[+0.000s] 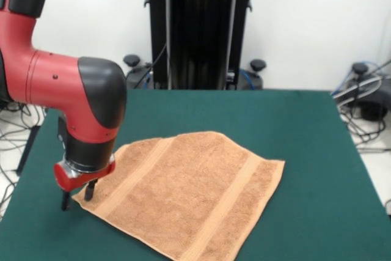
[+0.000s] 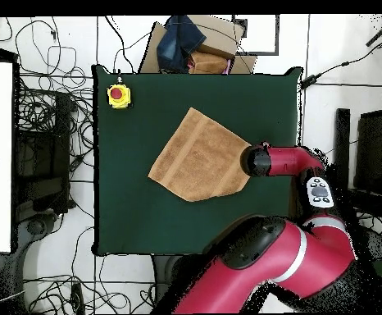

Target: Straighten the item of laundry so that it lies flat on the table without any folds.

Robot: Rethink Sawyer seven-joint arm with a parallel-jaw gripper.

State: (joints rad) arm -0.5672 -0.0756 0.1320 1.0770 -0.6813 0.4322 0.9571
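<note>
nearest to my front camera i see the towel (image 1: pixel 192 197), light orange-tan terry cloth, lying spread on the dark green table (image 1: pixel 305 139). its near corner runs off the bottom edge of the picture. two woven stripe bands cross it on a diagonal. the cloth sits skewed to the table's edges, one corner pointing toward the far side and another toward the right. the surface looks mostly flat; i cannot confirm small wrinkles.

at the towel's left corner in the front view stands the gripper (image 1: pixel 77 196), two dark fingers (image 1: pixel 90 191) pointing down, set apart with a gap between them. one finger is at the towel's edge, the other just outside it on the felt. i cannot tell whether the tips touch cloth or table.

above the gripper i see the red and black arm (image 1: pixel 73 90) coming down from the upper left.

in the overhead view the towel (image 2: pixel 198 156) lies near the table's (image 2: pixel 120 213) middle, the arm's (image 2: pixel 288 160) end over its right corner. a yellow box with a red button (image 2: pixel 118 95) sits at the table's upper left corner, well apart from the towel.

farthest back in the front view stands the black pedestal (image 1: pixel 198 29).
</note>
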